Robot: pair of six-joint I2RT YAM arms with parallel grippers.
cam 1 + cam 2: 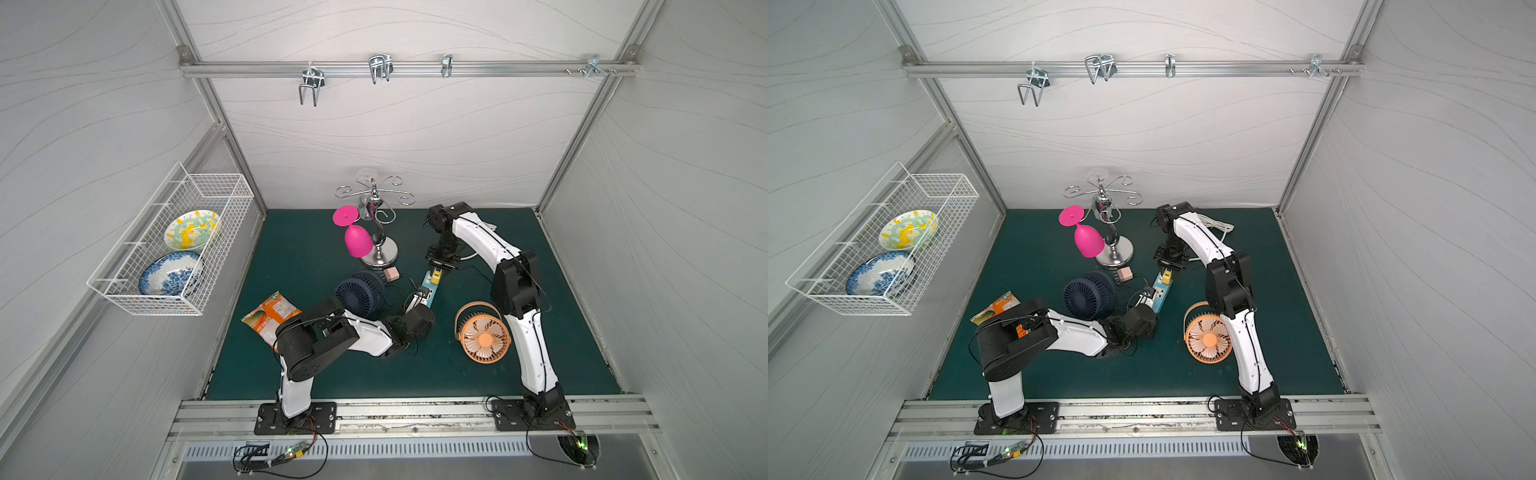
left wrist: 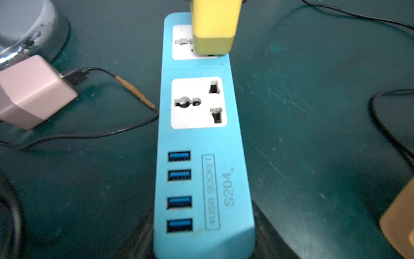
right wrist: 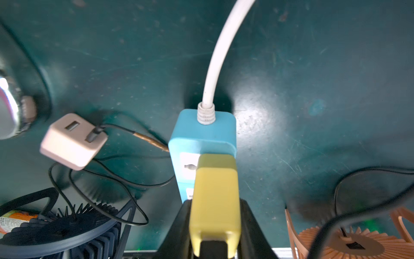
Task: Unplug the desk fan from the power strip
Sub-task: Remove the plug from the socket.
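The light-blue power strip [image 1: 428,291] [image 2: 201,143] lies mid-mat, its white cord [image 3: 221,51] running to the back. My left gripper [image 1: 417,301] [image 2: 203,246] is shut on its near end, at the USB ports. My right gripper [image 1: 438,270] [image 3: 215,224] is shut on a yellow plug [image 2: 215,29] [image 3: 215,201] that stands on the far socket. The near socket is empty. The navy desk fan [image 1: 359,295] [image 3: 62,231] sits to the left of the strip. Its pink plug [image 1: 391,274] [image 2: 33,92] lies loose on the mat, apart from the strip, with its thin black cable curling beside it.
An orange fan [image 1: 484,338] with a handle lies right of the strip, its black cable [image 3: 336,195] looping nearby. A chrome glass rack [image 1: 379,249] with a pink glass [image 1: 357,241] stands behind the navy fan. A snack packet [image 1: 270,311] lies at left. A wire basket [image 1: 166,249] holds plates.
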